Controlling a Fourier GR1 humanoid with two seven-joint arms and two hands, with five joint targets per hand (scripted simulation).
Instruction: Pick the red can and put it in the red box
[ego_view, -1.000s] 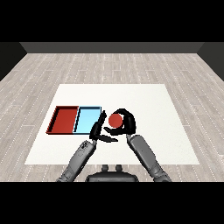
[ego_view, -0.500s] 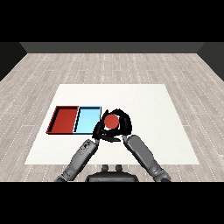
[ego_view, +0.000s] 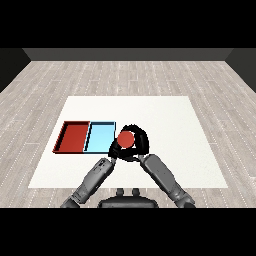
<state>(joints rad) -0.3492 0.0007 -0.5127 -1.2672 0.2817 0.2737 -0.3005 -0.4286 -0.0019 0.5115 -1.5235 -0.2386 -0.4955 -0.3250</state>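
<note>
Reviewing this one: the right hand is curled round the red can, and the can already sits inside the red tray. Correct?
Not quite. The right hand is curled round the red can, but the head view shows the can beside the light blue tray, right of it, not inside the red tray.

The right robot hand (ego_view: 139, 144) wraps the red can (ego_view: 125, 139), hiding its sides and base. The left robot hand (ego_view: 113, 151) is mostly hidden behind it, beside the light blue tray's (ego_view: 98, 138) covered near right corner.

can (ego_view: 125, 138) rt of trays (ego_view: 88, 150), in rt hand
</note>
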